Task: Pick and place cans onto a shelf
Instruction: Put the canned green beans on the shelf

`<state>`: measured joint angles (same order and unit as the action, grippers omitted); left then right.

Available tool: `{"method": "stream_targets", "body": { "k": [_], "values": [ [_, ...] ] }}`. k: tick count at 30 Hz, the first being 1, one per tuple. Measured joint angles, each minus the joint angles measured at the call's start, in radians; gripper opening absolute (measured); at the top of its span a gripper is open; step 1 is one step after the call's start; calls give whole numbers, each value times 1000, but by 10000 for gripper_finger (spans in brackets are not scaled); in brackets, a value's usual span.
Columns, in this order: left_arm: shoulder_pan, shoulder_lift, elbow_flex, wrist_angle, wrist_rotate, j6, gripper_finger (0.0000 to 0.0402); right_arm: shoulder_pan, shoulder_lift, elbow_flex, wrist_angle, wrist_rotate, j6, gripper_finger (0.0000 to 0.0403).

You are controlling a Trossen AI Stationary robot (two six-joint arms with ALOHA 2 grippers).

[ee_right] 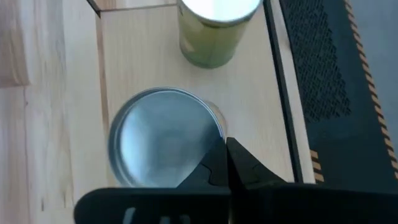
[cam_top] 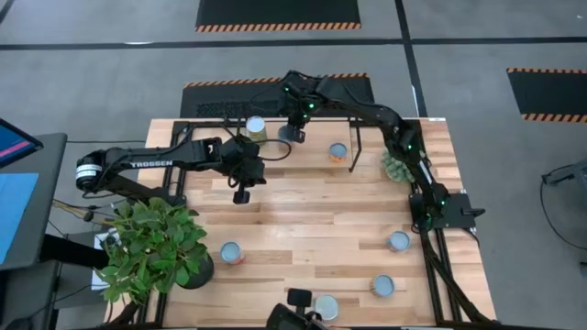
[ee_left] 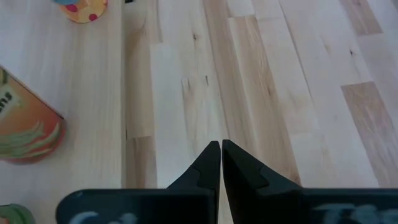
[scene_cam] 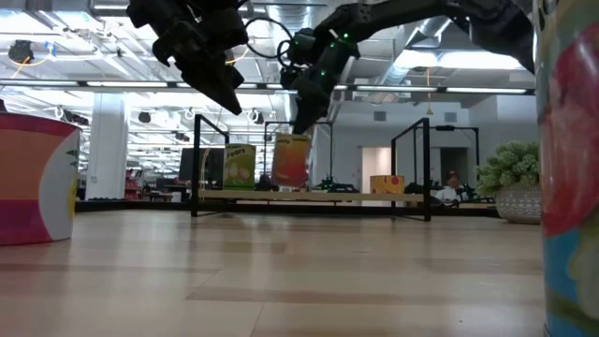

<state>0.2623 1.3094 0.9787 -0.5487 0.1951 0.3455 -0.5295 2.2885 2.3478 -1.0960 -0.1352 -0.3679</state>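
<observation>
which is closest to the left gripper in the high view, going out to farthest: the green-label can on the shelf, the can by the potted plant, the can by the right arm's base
From the left gripper:
1. Green-label can, on the shelf at the far edge, nearest.
2. Can by the potted plant, toward the near edge; only slightly farther, so nearly too close to call.
3. Can by the right arm's base, across the table, clearly farthest.

Even overhead light washes the tabletop (cam_top: 312,220); ceiling strip lights glare beyond the shelf (scene_cam: 309,196), nearest cans (scene_cam: 566,159) blurred.

Leafy potted plant (cam_top: 151,246) at table's (cam_top: 303,206) corner; small green plant (cam_top: 396,166) opposite edge.
</observation>
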Motion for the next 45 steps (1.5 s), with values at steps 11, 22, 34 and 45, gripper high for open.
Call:
{"method": "stream_targets", "body": {
  "k": [11, 22, 34, 45],
  "values": [
    [0, 0, 0, -2, 0, 5, 6, 1, 6, 1, -5, -8, 2, 10],
    [0, 0, 0, -3, 0, 6, 6, 13, 7, 1, -3, -7, 11, 30],
    [0, 0, 0, -30, 0, -11, 6, 9, 7, 1, -1, -1, -8, 54],
    [0, 0, 0, -42, 0, -14, 6, 9, 7, 1, 9, 7, -32, 83]
  ]
}}
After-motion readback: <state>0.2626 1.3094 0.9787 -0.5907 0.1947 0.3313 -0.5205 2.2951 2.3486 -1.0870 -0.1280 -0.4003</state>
